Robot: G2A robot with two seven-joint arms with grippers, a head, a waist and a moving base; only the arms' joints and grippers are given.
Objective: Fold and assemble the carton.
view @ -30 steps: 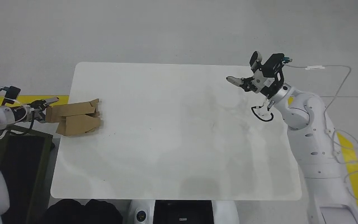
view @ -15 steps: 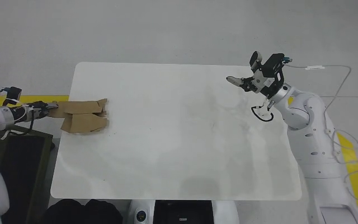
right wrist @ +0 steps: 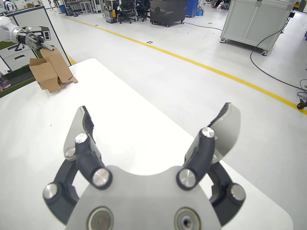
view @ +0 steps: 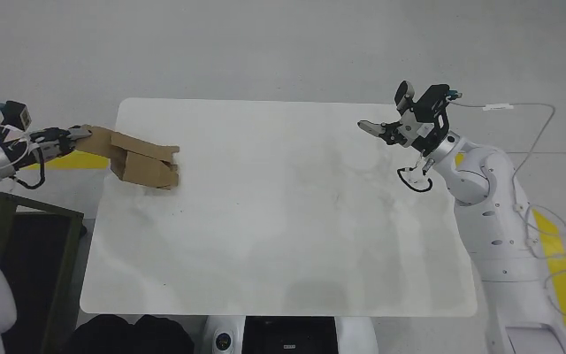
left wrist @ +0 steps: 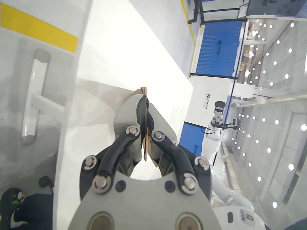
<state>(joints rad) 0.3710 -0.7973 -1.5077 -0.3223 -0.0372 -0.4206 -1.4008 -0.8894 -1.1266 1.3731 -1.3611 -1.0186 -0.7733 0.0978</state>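
Left fingers (left wrist: 139,110) seemingly astride carton (view: 143,159) flap.

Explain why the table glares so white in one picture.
Left wrist view: light reflecting off the table washes it out near the carton. Right wrist view: even light, but the yellow floor line bows. Top view: soft light, faint carton shadow.

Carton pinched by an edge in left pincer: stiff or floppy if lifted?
Probably floppy: the carton is thin cardboard with loose flaps, so it likely hinges at creases. Probably light, since the left pincer holds it by one thin edge. May slide easily on the smooth table.
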